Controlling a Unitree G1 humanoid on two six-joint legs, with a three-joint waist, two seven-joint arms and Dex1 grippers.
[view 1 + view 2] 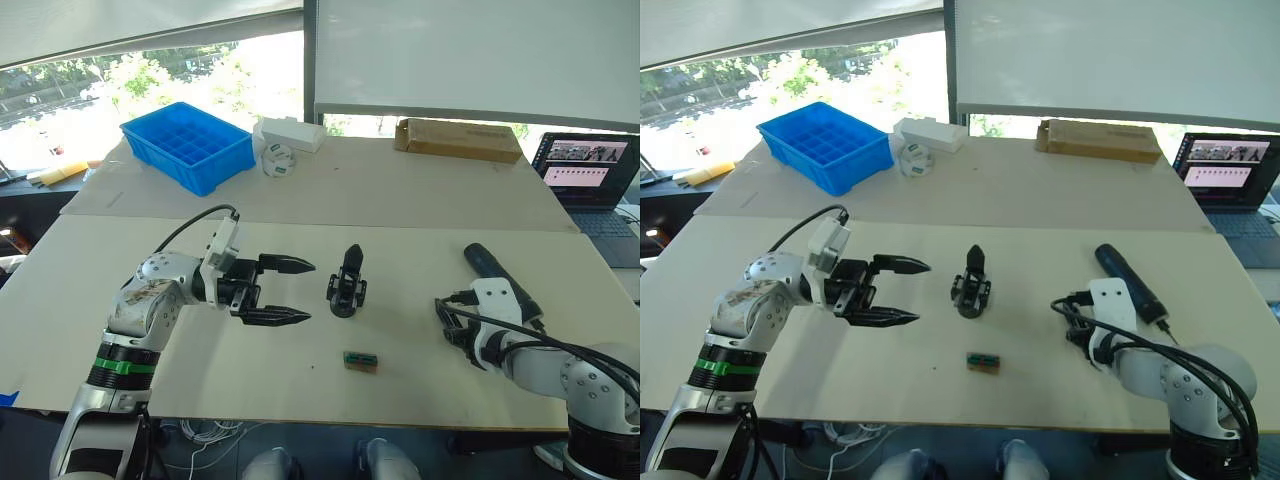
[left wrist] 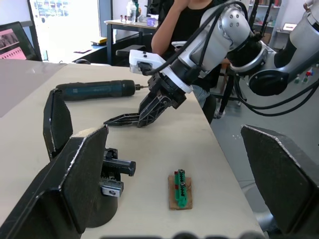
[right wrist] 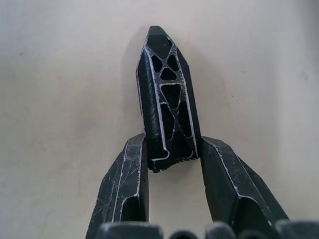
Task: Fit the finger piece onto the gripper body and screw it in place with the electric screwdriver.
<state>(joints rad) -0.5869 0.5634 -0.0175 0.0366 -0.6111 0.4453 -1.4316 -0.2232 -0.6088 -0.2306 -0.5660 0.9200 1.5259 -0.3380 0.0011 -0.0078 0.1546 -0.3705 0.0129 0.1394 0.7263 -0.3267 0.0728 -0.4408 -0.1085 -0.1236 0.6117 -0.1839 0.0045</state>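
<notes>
Nearest the counter's (image 1: pixel 420 395) front edge lies a small green terminal block (image 1: pixel 360 361), at about 5 o'clock from the gripper body (image 1: pixel 346 285). The gripper body stands upright mid-counter, one pointed finger raised, untouched by either arm.

At 9 o'clock from it hovers the left hand (image 1: pixel 290 291), fingers spread wide and empty, tips aimed at the body but apart from it.

At 3 o'clock the right hand (image 3: pixel 169 154) is low on the counter, its two fingers set either side of the wide base of the finger piece (image 3: pixel 167 97), which lies flat with its tip pointing away. The fingers appear to touch it; I judge it pinched, not yet lifted.

Just beyond that hand lies the electric screwdriver (image 1: pixel 490 265), unheld.

Assessment: the task is at its first step. Fitting the piece and driving the screw both remain.

Farther back, at 11 o'clock, stand a blue compartment bin (image 1: pixel 187 145) and a white box (image 1: pixel 290 132); at 1 o'clock a cardboard box (image 1: pixel 458 139); at far right an open laptop (image 1: pixel 590 180). Windows lie behind. A person sits off to the right.
</notes>
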